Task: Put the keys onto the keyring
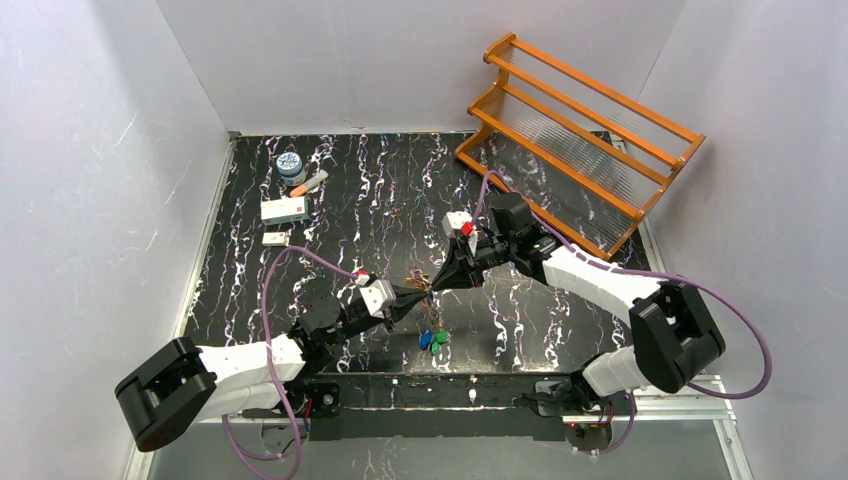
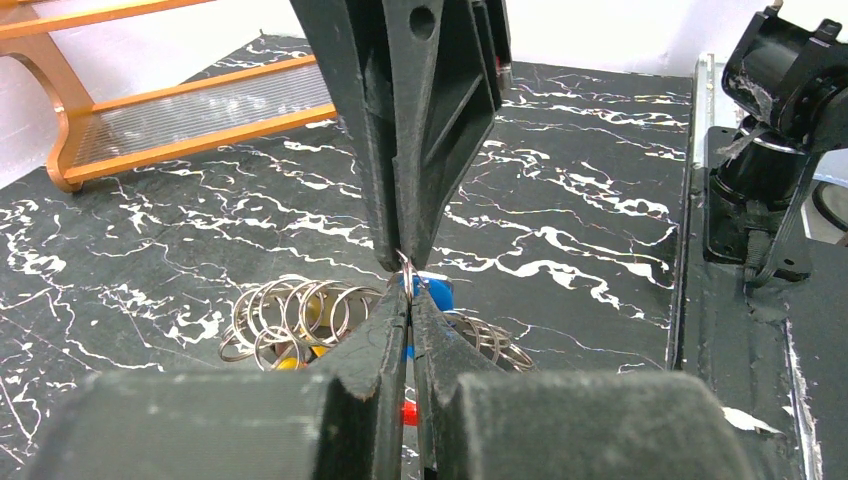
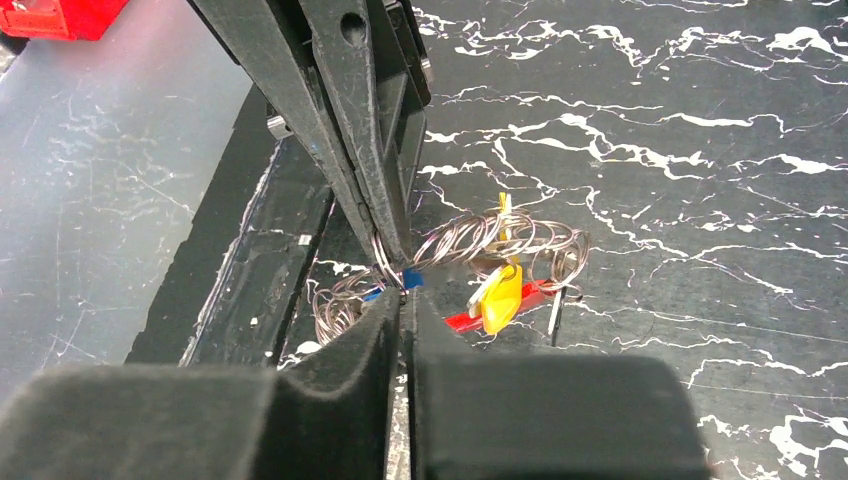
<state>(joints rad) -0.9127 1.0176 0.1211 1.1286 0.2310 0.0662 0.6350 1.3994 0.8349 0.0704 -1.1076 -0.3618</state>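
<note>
- keyring (image 3: 520, 240) at centre of the overhead frame, between both gripper tips; coloured tags (image 1: 432, 338) just below.
- left gripper (image 1: 420, 291) jaws clamped on its wire.
- right gripper (image 1: 436, 283) jaws narrow at the wire, grip unclear.
- Black, white-veined worktop (image 1: 380, 200); pale walls (image 1: 350, 60); orange rack (image 1: 580, 140) upper right.

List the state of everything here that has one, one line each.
left gripper, jaws shut on the keyring wire
right gripper, jaws nearly together, pinching the same wire
keyring, held by both grippers
tags, dangling from the keyring
rack, upright at the far right corner
jar, too small to judge its lid
</note>
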